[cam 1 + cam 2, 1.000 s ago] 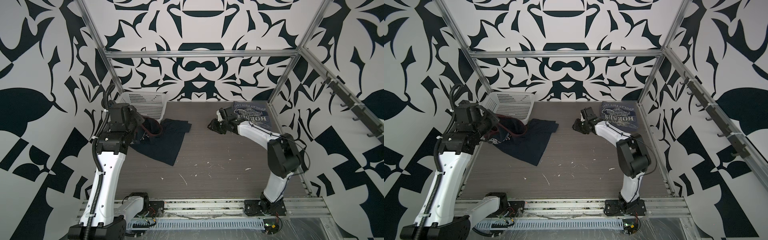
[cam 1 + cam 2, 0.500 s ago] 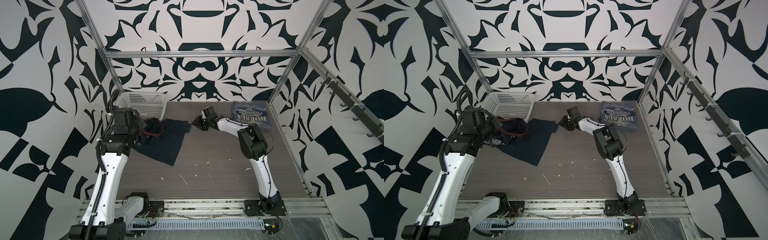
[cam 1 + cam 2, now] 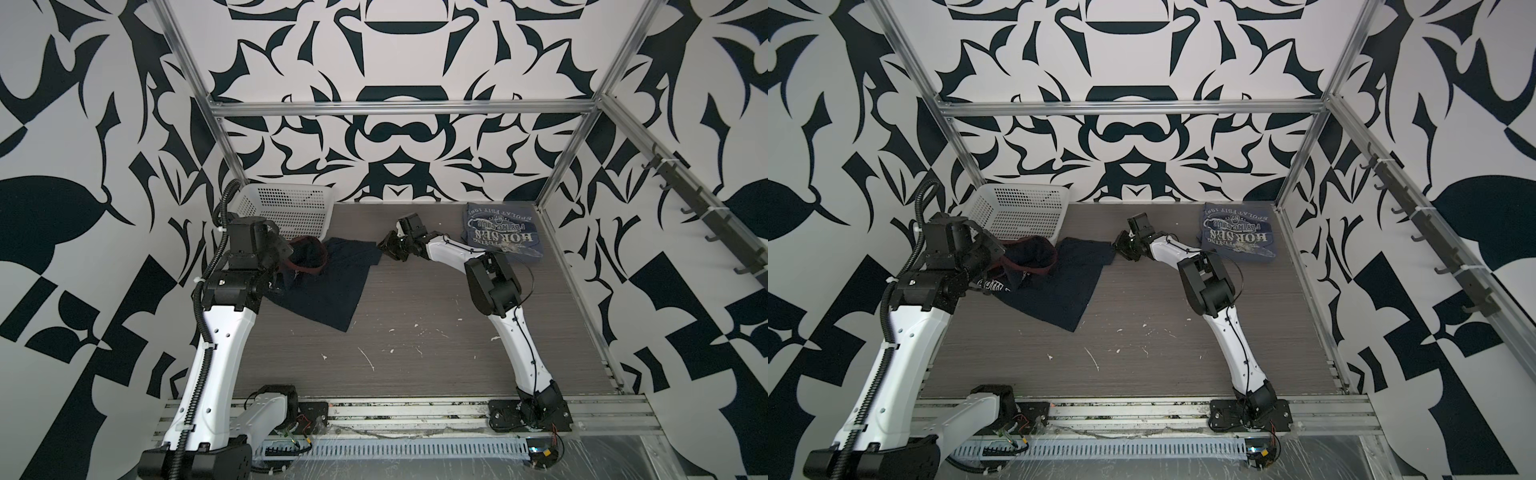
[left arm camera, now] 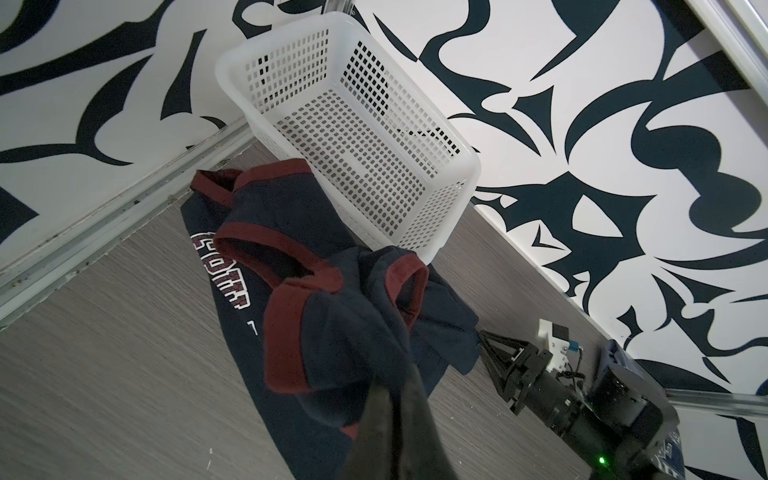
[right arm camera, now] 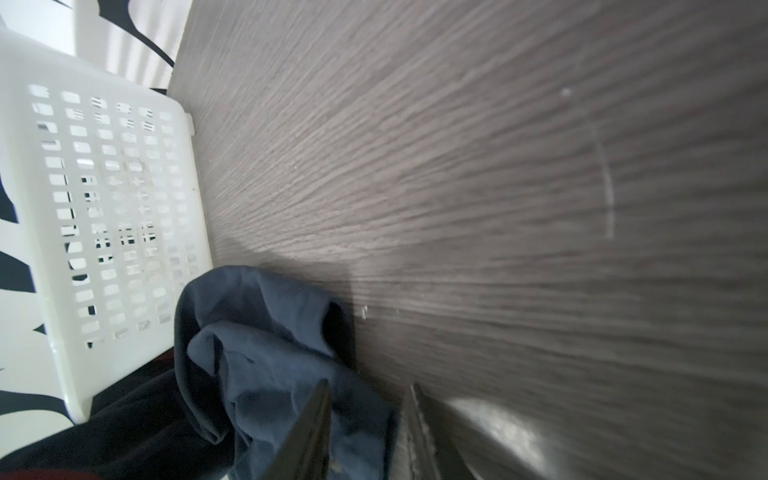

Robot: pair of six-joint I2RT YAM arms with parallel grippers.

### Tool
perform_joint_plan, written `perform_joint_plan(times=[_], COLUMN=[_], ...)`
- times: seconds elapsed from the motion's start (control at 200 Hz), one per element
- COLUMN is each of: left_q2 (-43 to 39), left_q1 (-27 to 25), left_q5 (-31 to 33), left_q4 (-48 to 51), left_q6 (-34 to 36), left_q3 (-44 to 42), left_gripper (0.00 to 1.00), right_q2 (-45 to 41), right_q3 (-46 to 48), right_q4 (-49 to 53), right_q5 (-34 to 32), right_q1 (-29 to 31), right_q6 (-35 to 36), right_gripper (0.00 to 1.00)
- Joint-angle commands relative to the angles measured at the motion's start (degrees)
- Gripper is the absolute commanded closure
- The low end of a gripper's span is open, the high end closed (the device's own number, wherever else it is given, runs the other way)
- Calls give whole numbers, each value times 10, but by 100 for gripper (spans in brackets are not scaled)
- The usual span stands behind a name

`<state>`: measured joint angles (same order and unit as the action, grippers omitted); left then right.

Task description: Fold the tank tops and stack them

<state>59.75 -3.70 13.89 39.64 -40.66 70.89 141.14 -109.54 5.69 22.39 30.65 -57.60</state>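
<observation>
The dark navy tank top (image 3: 328,286) (image 3: 1059,291) with red trim lies crumpled and half spread on the table's left, in front of the basket. My left gripper (image 3: 286,253) (image 4: 395,374) is shut on its bunched, red-trimmed upper part and holds it raised. My right gripper (image 3: 384,247) (image 3: 1119,247) (image 5: 370,386) reaches across to the top's far right corner (image 5: 266,353), its fingers apart with that cloth edge between them. The grey-blue tank top (image 3: 500,235) (image 3: 1235,237) lies folded flat at the back right, white print up.
A white perforated basket (image 3: 286,208) (image 3: 1017,208) (image 4: 353,124) (image 5: 104,187) stands at the back left against the wall, right behind the navy top. Metal frame rails border the table (image 3: 436,324) at the back and sides.
My right gripper swung left from beside the folded grey-blue top to the navy top's corner, and its jaws narrowed. My left gripper kept its hold and shifted slightly.
</observation>
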Motion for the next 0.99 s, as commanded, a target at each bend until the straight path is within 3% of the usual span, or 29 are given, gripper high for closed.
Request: perform_joint_plan(times=[0.0, 0.37, 0.53, 0.71, 0.86, 0.99], left_q2=[-10, -9, -11, -11, -11, -13], left_q1=[3, 3, 3, 3, 3, 3], left_q5=[3, 3, 5, 7, 8, 8], left_q4=[-9, -9, -8, -6, -6, -6], left_q6=[-1, -2, 0, 1, 1, 1], left_q3=[-9, -10, -9, -9, -8, -8], left_gripper=[100, 100, 100, 100, 100, 100], right_q2=[-7, -4, 16, 20, 29, 26], right_q3=[-28, -58, -71, -71, -69, -70], right_q4=[12, 25, 26, 36, 44, 37], right_q5=[6, 15, 21, 16, 11, 13], right_q1=[7, 14, 15, 17, 17, 17], right_q6=[-4, -7, -11, -13, -19, -17], right_gripper=[69, 74, 63, 63, 68, 80])
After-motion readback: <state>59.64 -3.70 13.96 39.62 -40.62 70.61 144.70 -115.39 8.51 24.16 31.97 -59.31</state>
